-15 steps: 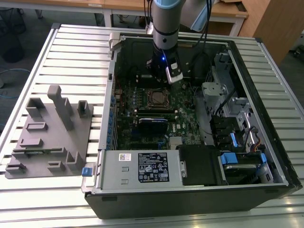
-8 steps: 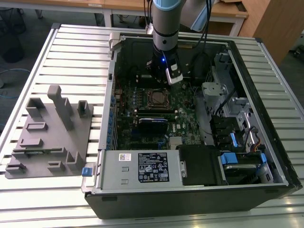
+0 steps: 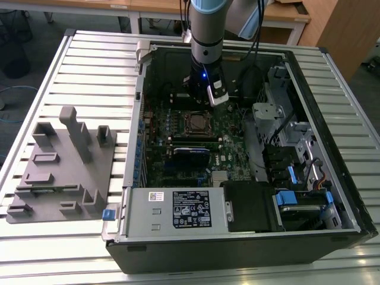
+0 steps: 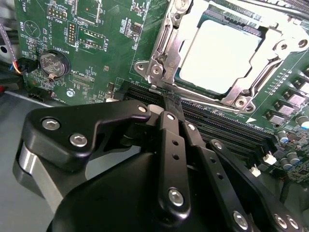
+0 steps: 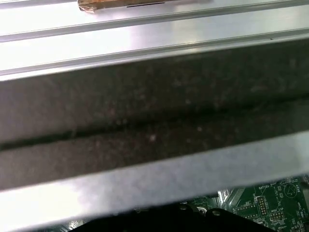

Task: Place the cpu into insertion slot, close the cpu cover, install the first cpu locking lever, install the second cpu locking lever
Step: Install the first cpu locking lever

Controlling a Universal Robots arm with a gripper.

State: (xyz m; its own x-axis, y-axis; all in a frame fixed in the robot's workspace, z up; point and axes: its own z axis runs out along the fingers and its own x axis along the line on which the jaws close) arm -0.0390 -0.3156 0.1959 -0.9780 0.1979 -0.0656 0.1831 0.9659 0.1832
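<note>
The slatted surface (image 3: pixel 89 59) carries an open computer case (image 3: pixel 237 249). Inside, over the motherboard (image 4: pixel 96 29), the pincer (image 4: pixel 170 104) is closed, its tips together just beside the edge of the insertion slot (image 3: pixel 186 123). The cpu cover (image 4: pixel 166 50) lies down over that slot, framing the cpu (image 4: pixel 222 50) seated in it.

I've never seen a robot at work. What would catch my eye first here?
In the exterior view, a robot arm reaches down into an open computer case on a slatted table, with a grey tray of holders at the exterior view's left. In the second wrist view the black gripper, fingers together, points at the edge of the cpu cover framing the pale silver cpu.
</note>
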